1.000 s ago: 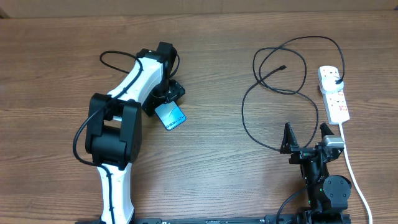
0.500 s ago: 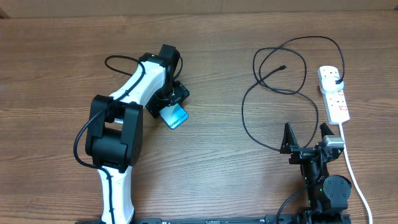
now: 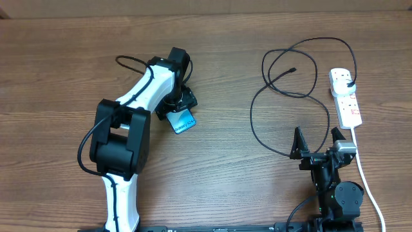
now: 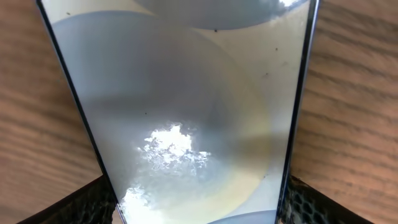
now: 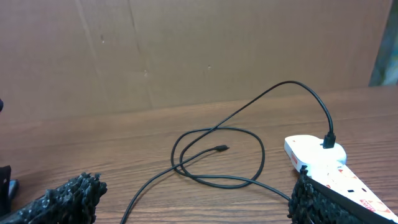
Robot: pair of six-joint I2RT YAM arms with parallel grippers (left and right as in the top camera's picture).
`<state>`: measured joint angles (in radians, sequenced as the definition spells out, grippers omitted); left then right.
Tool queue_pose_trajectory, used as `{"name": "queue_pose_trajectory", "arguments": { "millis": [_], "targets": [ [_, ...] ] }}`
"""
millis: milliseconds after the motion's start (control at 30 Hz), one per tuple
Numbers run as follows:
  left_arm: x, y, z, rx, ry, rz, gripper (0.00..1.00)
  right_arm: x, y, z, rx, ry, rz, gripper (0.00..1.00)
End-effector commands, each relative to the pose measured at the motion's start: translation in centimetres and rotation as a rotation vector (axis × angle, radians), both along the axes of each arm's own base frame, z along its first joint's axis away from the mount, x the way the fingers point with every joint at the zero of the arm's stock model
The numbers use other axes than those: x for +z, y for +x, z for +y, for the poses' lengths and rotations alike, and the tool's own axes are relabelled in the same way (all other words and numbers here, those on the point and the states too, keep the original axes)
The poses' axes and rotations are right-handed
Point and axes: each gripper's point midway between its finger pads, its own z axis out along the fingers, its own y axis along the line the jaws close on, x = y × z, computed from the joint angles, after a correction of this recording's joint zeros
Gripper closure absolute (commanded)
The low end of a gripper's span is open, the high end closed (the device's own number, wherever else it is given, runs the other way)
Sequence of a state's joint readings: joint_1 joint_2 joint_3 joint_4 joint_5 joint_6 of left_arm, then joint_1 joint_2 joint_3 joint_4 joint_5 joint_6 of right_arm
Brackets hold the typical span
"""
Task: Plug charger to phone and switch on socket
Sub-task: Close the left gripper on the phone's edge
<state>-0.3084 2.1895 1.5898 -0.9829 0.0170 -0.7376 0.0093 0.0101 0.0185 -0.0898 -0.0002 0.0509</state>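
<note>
The phone, with its light-blue screen, lies left of centre, and my left gripper is shut on its far end. In the left wrist view the phone fills the frame between my two fingers. The charger, a thin black cable, lies in loops at the right, its connector tip free on the table and its plug in the socket. My right gripper is open and empty near the front edge. The right wrist view shows the cable, the tip and the socket ahead of my open fingers.
The socket's thick white cord runs down the right side past my right arm. A brown cardboard wall stands along the table's far edge. The tabletop is wood grain.
My left gripper has shifted slightly to the right and turned, carrying the phone a little to the right with it. The right arm, cable and socket have not moved.
</note>
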Motion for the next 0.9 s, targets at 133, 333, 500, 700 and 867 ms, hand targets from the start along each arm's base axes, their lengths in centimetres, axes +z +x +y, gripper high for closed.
{"name": "queue_pose_trajectory", "arguments": {
  "millis": [133,333,500,700,867],
  "targets": [
    [-6.48,-3.21,0.47,-0.167,0.015,0.147,0.00,-0.24,0.02,0.19,0.008,-0.007,-0.002,0.00],
    [-6.46,-3.30,0.34,-0.019,0.020,0.151,0.00,-0.22,0.02,0.19,0.008,-0.007,-0.003,0.00],
    [-6.47,-3.29,0.30,0.051,0.024,0.151,0.01,-0.24,0.02,0.19,0.008,-0.007,-0.002,0.00],
    [-6.42,-3.52,0.50,0.043,0.034,0.160,0.01,-0.22,0.02,0.19,0.008,-0.007,-0.003,0.00],
    [-6.43,-3.39,0.87,0.045,0.051,0.154,0.00,-0.22,0.02,0.19,0.008,-0.007,-0.003,0.00]
  ]
}}
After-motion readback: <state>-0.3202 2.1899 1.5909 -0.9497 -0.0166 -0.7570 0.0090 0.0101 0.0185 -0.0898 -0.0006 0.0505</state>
